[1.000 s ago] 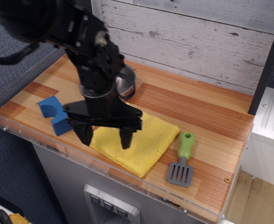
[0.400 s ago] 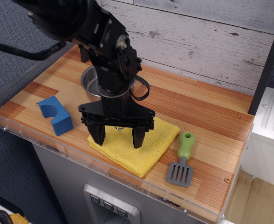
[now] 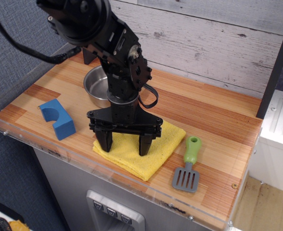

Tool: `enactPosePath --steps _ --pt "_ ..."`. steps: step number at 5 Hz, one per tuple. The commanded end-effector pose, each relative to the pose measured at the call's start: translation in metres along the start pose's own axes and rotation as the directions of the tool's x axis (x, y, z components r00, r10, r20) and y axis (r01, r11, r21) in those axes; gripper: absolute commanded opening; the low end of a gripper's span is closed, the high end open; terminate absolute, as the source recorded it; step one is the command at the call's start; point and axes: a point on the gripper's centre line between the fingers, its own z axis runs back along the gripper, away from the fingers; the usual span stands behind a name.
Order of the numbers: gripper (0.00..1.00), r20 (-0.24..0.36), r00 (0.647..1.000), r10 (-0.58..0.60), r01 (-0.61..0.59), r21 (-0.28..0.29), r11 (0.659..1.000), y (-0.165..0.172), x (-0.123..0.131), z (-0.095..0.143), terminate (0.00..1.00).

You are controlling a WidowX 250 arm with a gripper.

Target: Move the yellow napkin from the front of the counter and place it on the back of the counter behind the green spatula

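The yellow napkin (image 3: pixel 151 156) lies flat at the front of the wooden counter (image 3: pixel 213 120), near the clear rim. My black gripper (image 3: pixel 124 143) is open and points down over the napkin's left half, with both fingertips (image 3: pixel 145 146) at or just above the cloth. The green spatula (image 3: pixel 188 165) lies to the right of the napkin, green handle toward the back and grey blade toward the front edge. The gripper holds nothing.
A steel pan (image 3: pixel 94 85) stands behind the gripper at the back left, partly hidden by the arm. A blue block (image 3: pixel 57 118) lies at the front left. A white plank wall (image 3: pixel 204 38) backs the counter. Bare wood lies behind the spatula.
The gripper has moved right and down over the napkin, from its left edge to above its left half. The pan has come further into view behind the arm. Napkin and spatula have not moved.
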Motion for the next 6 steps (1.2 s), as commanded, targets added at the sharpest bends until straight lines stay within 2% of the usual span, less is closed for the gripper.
enactPosePath --steps 1,4,6 --pt "1.0 0.005 1.0 -0.005 0.005 -0.001 1.0 -0.006 0.002 -0.005 0.0" --pt "1.0 0.012 1.0 0.005 -0.004 -0.018 1.0 -0.022 0.037 -0.011 0.0" --pt "1.0 -0.01 1.0 0.014 -0.014 -0.011 1.0 -0.049 0.057 -0.034 0.0"
